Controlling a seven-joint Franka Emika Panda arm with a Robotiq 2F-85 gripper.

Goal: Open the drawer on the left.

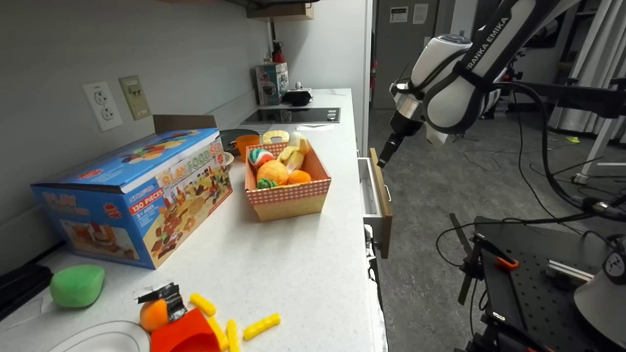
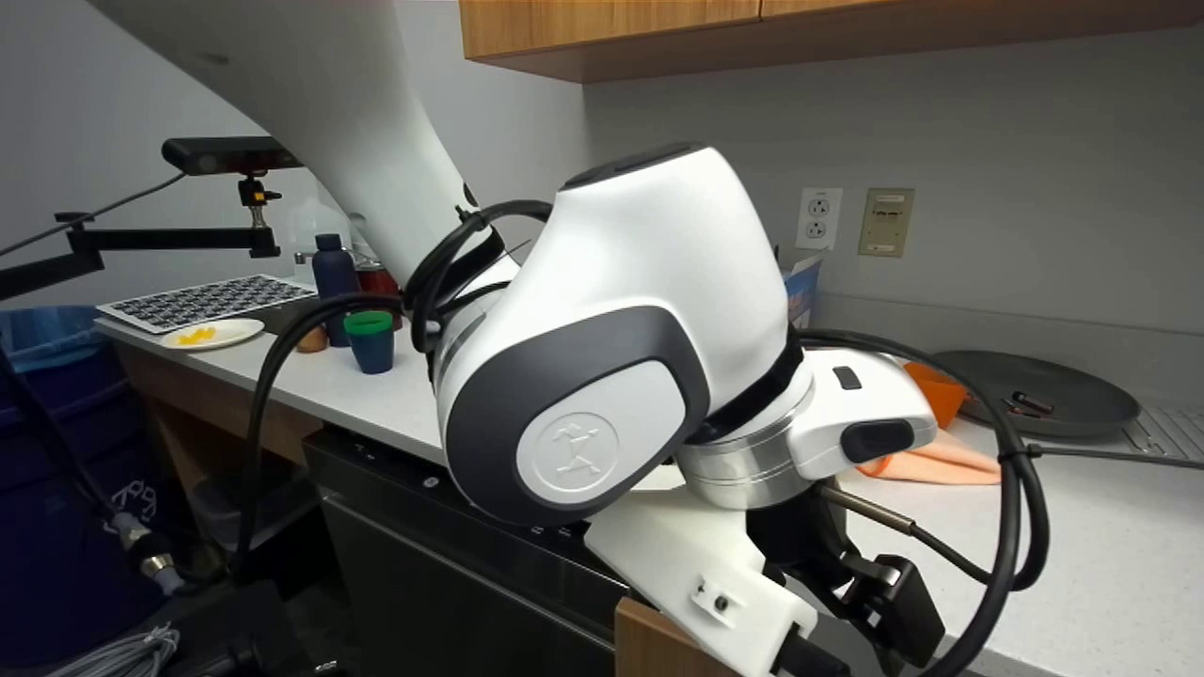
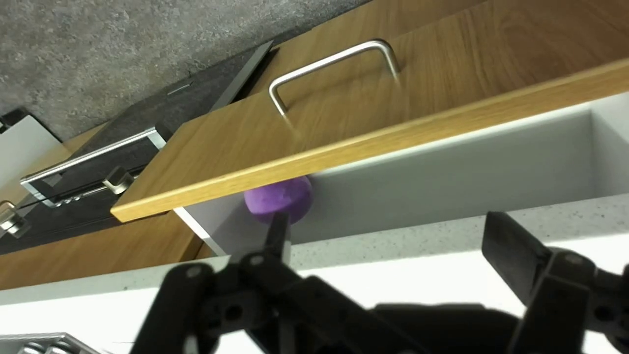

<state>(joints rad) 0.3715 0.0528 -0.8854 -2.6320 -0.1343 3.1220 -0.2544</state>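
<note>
Near the open drawer [image 1: 383,200], "FRANKA EMIKA" [image 1: 487,45] on the arm [image 1: 452,98]

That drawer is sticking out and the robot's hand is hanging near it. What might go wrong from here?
The hand is open and close to the pulled-out drawer, so a careless low move might bump it partly shut. A sharp tug on the handle could send the rounded purple object inside rolling. The black cable looping beside the hand might also catch on something during a move.
</note>
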